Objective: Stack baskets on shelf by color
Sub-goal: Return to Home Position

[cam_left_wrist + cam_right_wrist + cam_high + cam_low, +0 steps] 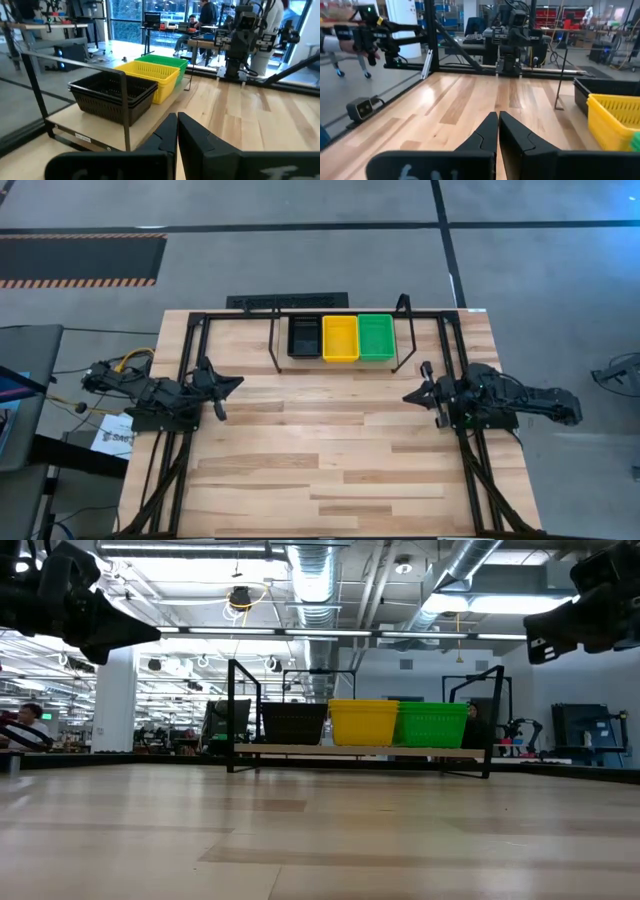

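In front of the shelf (360, 751), above the table (330, 470), the left gripper (232, 383) and the right gripper (410, 394) hang empty and point toward each other, each with its fingers pressed together. A white sticker (92, 140) on the shelf's edge below the black baskets (304, 337) carries print too small to read. On the shelf three stacks touch in a row: black at the left arm's end, yellow baskets (340, 338) in the middle, green baskets (376, 337) at the right arm's end.
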Tool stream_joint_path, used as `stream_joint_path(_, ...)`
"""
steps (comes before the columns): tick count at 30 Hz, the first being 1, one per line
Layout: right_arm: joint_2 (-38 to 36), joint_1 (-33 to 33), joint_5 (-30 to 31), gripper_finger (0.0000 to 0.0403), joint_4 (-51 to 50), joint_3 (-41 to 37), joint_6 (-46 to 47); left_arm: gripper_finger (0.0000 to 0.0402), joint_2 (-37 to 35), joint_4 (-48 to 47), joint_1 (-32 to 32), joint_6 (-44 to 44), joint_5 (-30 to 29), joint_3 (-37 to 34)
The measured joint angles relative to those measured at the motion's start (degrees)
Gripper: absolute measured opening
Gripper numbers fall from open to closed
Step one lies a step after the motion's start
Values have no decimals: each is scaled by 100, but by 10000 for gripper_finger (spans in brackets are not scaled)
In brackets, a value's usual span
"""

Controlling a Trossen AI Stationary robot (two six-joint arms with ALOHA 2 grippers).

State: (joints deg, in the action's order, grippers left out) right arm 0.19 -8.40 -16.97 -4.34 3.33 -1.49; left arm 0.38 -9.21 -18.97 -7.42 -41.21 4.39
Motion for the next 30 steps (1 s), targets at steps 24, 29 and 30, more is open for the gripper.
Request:
stream_joint_path(24,2,61,24,36,-116,0,153,0,0,-3,-2,1452,498,-3)
stream_joint_path(29,2,61,28,36,-90,-4,153,0,0,-4,-1,1517,494,-3)
stream_joint_path(30,2,61,28,36,-90,-4,153,0,0,-4,-1,1511,494,-3)
